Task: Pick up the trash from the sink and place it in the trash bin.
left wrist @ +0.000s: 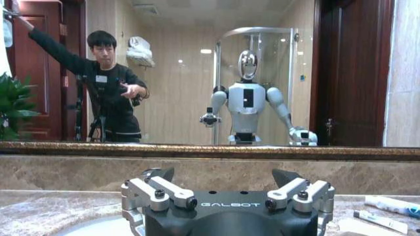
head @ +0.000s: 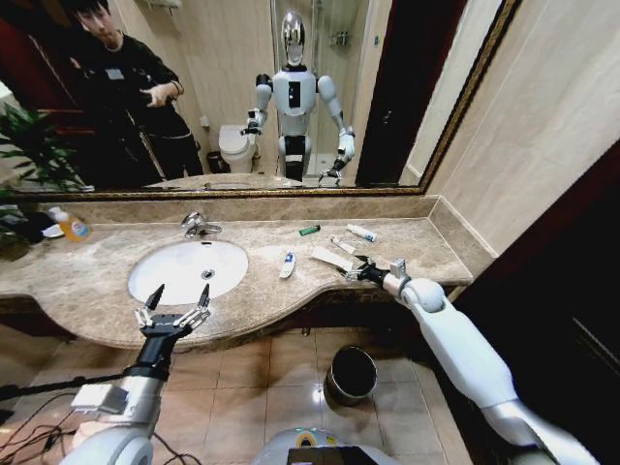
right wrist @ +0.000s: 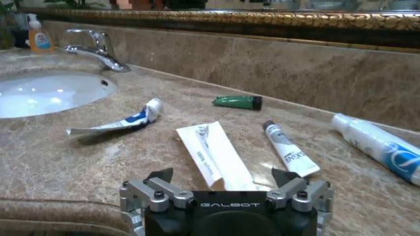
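Note:
The trash lies on the marble counter right of the white sink point(head: 189, 269), not in the basin: a squeezed white-and-blue tube point(right wrist: 118, 122), a flat white packet point(right wrist: 213, 155), a small white tube point(right wrist: 288, 153), a dark green stick point(right wrist: 237, 102) and a larger white-and-blue tube point(right wrist: 380, 147). My right gripper point(head: 360, 272) is low at the counter's front edge, open, and the packet's near end lies between its fingers point(right wrist: 161, 178). In front of the sink's rim, my left gripper point(head: 172, 308) stands open and holds nothing. The trash bin point(head: 351, 373) stands on the floor below the counter.
A chrome faucet point(head: 199, 225) rises behind the basin. At the far left of the counter stands a yellow-orange bottle point(head: 71, 228) by a plant point(head: 29, 155). A mirror backs the counter and a wall closes its right end. Cables lie on the floor at left.

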Tool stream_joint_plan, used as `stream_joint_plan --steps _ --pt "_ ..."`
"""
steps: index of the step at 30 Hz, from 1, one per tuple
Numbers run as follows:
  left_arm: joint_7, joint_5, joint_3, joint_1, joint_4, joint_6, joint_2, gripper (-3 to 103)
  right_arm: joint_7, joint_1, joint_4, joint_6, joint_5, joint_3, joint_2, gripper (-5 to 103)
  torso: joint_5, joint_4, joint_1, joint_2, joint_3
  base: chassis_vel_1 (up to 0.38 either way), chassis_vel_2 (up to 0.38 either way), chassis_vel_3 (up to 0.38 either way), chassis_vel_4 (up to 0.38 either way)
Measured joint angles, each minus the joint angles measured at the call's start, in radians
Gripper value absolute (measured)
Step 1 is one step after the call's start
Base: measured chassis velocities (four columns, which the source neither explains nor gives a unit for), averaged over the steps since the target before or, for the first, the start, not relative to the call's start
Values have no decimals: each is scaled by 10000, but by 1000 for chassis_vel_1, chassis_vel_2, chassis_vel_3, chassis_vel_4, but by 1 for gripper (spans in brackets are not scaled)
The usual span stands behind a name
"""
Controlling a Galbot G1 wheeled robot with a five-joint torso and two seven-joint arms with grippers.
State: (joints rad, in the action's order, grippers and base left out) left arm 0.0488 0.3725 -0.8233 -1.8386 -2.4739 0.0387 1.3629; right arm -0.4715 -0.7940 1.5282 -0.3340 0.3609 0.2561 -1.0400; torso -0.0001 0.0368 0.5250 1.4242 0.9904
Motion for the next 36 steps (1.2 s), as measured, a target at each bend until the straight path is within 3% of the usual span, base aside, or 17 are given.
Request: stream_joint_plan --steps 8,12,14,15,18,21,23,24,25,27,36 --pt "0 0 -1 0 0 0 0 100 274 100 -218 -22 -86 -167 -219 79 0 0 0 0 0 0 0 0 0" --pt "0 0 0 0 0 0 0 100 449 194 -324 -28 -151 -217 -273 57 0 0 0 0 1 0 0 0 0" --pt "0 0 0 0 0 0 0 100 477 204 -324 -28 -153 -224 -275 57 0 0 0 0 0 0 0 0 0" --pt "0 0 0 0 0 0 0 100 522 218 -323 -30 -157 -233 -278 46 0 0 0 0 0 0 0 0 0" --pt "0 0 0 0 0 0 0 100 547 220 -304 -30 -160 -235 -277 41 0 0 0 0 0 0 0 0 0" --pt "0 0 0 0 0 0 0 100 566 209 -239 -30 -164 -242 -277 25 1 0 0 0 0 0 0 0 0" --pt "0 0 -1 0 0 0 0 100 570 202 -234 -27 -165 -241 -278 25 0 0 0 0 0 0 0 0 0" --pt "0 0 0 0 0 0 0 100 586 166 -215 -6 -180 -241 -287 14 1 0 0 0 0 0 0 0 0" --pt "0 0 0 0 0 0 0 100 588 144 -199 6 -192 -238 -291 14 1 0 0 0 0 0 0 0 0" --pt "0 0 0 0 0 0 0 100 592 93 -152 25 -199 -216 -295 3 1 0 0 0 0 0 0 0 0" --pt "0 0 0 0 0 0 0 100 901 -373 673 43 204 250 -204 0 -1 1 0 0 0 0 0 0 0"
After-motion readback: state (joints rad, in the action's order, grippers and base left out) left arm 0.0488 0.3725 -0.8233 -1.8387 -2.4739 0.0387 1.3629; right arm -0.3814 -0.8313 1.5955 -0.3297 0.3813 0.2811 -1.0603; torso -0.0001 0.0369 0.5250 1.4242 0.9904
